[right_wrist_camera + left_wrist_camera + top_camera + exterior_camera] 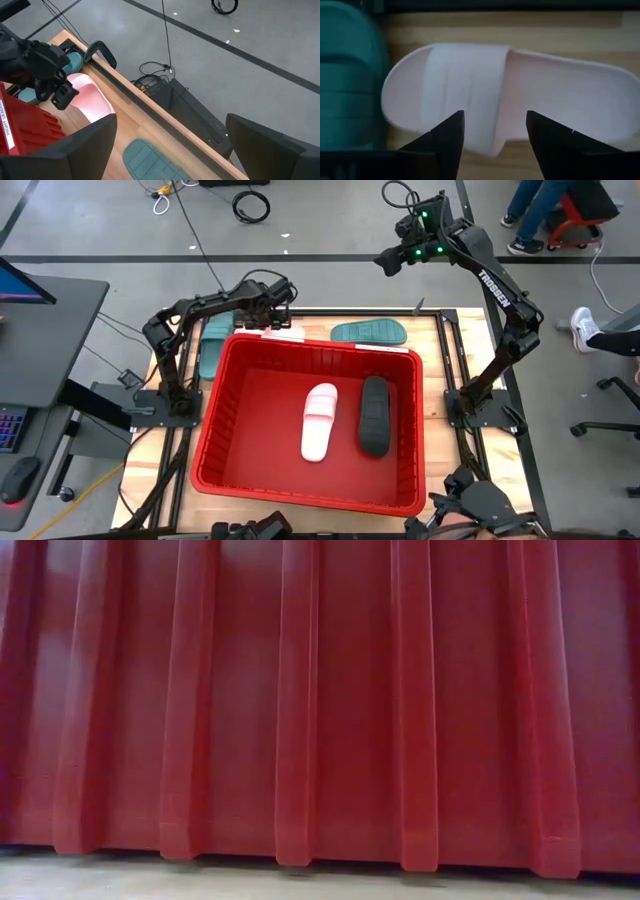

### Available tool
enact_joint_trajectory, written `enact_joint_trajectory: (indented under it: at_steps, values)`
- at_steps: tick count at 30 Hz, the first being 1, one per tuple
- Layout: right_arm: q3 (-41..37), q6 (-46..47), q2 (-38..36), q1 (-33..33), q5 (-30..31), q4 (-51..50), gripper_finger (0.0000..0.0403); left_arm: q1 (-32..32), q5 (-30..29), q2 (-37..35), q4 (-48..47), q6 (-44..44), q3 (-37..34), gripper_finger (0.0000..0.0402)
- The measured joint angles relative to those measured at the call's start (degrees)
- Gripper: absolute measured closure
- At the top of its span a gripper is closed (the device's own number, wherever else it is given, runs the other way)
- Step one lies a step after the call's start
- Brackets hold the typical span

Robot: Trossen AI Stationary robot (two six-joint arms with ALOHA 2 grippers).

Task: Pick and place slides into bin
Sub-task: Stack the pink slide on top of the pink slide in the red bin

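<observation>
Red plastic fills the middle of the tabletop (150, 480): the bin (240, 360) sits between the two arm bases, and its ribbed wall blocks the whole low view. Inside it lie two slides side by side on the floor of the tub, a white slide (319, 421) and a black slide (374, 414), close but apparently not touching.

Behind the bin's far rim, on the bare wood, three more sandals lie outside it. A teal slide (369, 331) rests sole up near the far right corner. At the far left corner a second teal slide (213, 340) lies beside the bin wall, and next to it a second white slide (520, 90), just beside the teal one in the left wrist view.

The left pincer (275, 315) hangs low over that white sandal with its fingers (447, 137) spread apart and nothing between them; whether they touch the foam is hard to say.

The right pincer (170, 145) is raised high beyond the far edge of the tabletop, its fingers wide apart and empty.
</observation>
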Motion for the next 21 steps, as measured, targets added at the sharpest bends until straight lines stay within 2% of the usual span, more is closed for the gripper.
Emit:
enact_joint_trajectory:
  at_steps: [5,10,16,21]
  values:
    - [0.0,0.04,1.55,0.0,-0.42,-0.09,0.0023,-0.36,-0.91,0.03,5.25,3.28,-1.86,0.0173]
    - [0.0,0.07,1.81,0.0,-0.5,-0.16,0.0023,-0.88,-5.97,1.75,5.26,2.68,-1.82,0.0177]
    - [0.0,0.96,1.81,0.0,-0.56,-0.19,0.0023,-0.35,-6.9,5.14,5.04,2.32,-1.8,0.0178]
    - [0.0,1.53,1.81,0.0,-0.61,-0.21,0.0023,-0.21,-13.22,5.09,3.63,1.22,-1.8,0.0189]
